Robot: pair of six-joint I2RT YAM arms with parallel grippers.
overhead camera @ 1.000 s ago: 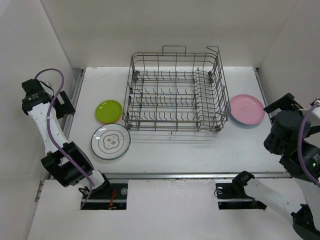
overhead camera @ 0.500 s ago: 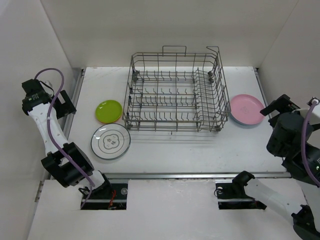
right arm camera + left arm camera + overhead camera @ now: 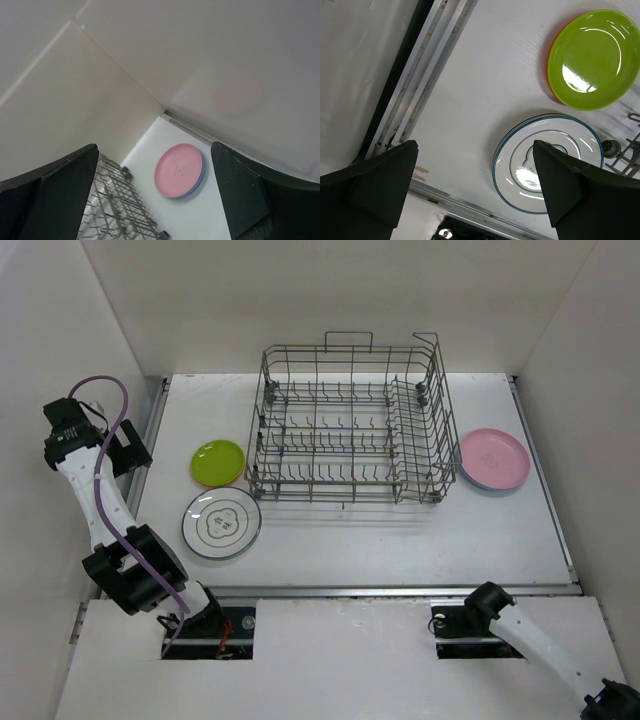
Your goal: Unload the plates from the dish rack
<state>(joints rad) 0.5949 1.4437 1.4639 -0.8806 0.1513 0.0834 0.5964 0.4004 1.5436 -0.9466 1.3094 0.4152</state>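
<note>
I log the white table [image 3: 400,540] carrying the dish rack [image 3: 432,430] at far middle, a lime green plate [image 3: 218,462] on an orange plate [image 3: 549,60] just left of it, a white patterned plate [image 3: 221,523] nearer me, and a pink plate [image 3: 493,457] on a blue plate [image 3: 495,489] at the rack's right.

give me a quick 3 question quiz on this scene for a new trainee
1. True or false: a plate stands in the dish rack.
2. Fill in: in the left wrist view, the lime green plate lies on a plate coloured ____.
3. Which plate lies right of the rack in the top view? A lime green, B pink, C white patterned.

Key:
1. False.
2. Orange; the orange plate shows only its rim.
3. B, the pink plate.
</note>
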